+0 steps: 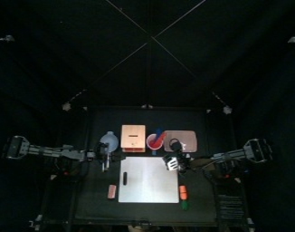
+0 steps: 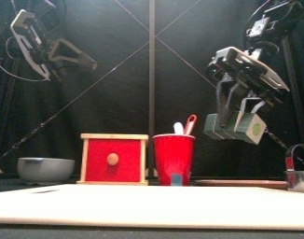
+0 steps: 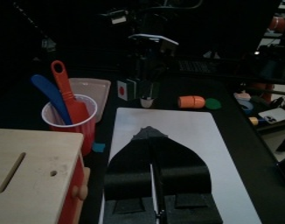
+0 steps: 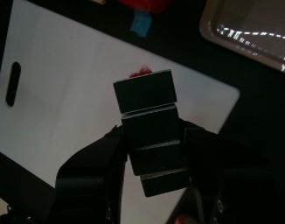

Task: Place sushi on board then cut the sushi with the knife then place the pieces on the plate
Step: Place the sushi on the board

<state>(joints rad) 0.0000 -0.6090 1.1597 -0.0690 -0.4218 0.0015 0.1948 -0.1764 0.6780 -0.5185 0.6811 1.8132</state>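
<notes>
Presently we find the sushi roll [image 4: 145, 94] clamped in the right tool [image 4: 152, 133], raised clear above the right rear corner of the white board [image 1: 144, 178]. Behind the board stand 1 red cup [image 2: 174, 157] with 2 knives, the pink tray [image 1: 184, 140] and the wooden box [image 2: 114, 159]. The left tool [image 3: 152, 133] hangs by the board's left edge, clenched on nothing.

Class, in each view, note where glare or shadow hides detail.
Right wrist view: glare streaks the pink tray; the sushi roll in the right pincer reads near black. Front view: the white board glows against dark curtains. Top view: the board, wooden box, red cup, bowl and pink tray stand out from black.
</notes>
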